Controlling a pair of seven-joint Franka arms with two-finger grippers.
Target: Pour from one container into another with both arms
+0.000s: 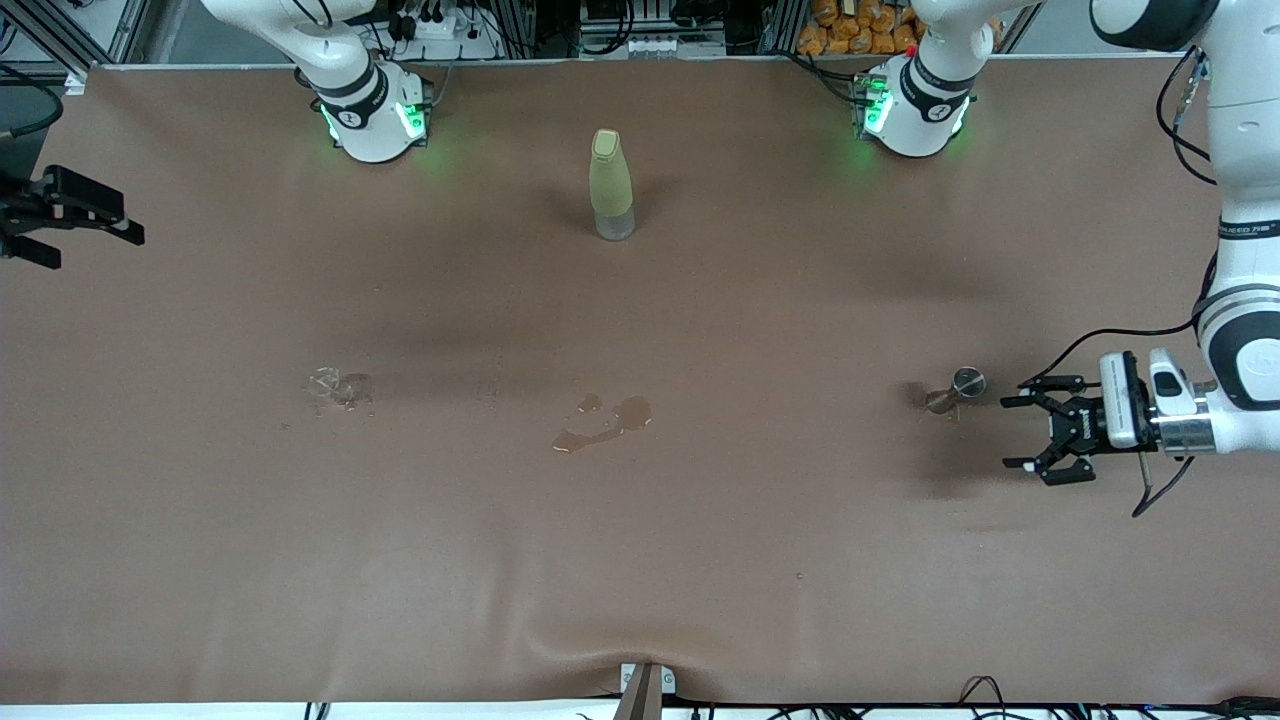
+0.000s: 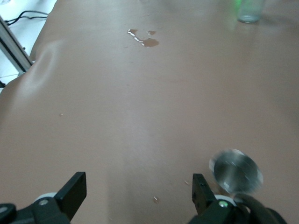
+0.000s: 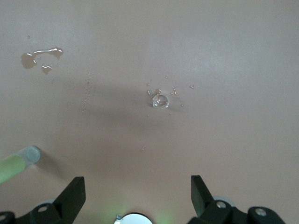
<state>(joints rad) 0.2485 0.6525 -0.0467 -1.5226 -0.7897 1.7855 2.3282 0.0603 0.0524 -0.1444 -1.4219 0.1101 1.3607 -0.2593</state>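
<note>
A yellow-green bottle [image 1: 612, 185] with a clear base stands upright between the two arm bases. A small clear glass [image 1: 340, 388] sits toward the right arm's end of the table. A small metal measuring cup [image 1: 962, 386] stands toward the left arm's end. My left gripper [image 1: 1012, 432] hangs open and empty over the table, just beside the metal cup [image 2: 236, 170], which lies outside its fingers. My right gripper [image 3: 136, 186] is open and empty, high above its own base, looking down on the glass [image 3: 160, 100] and the bottle [image 3: 18, 163].
A brown liquid spill [image 1: 605, 422] lies mid-table, nearer the front camera than the bottle. Drops surround the glass. My black right gripper juts in at the right arm's end. The brown cloth [image 1: 640, 640] is wrinkled at its front edge.
</note>
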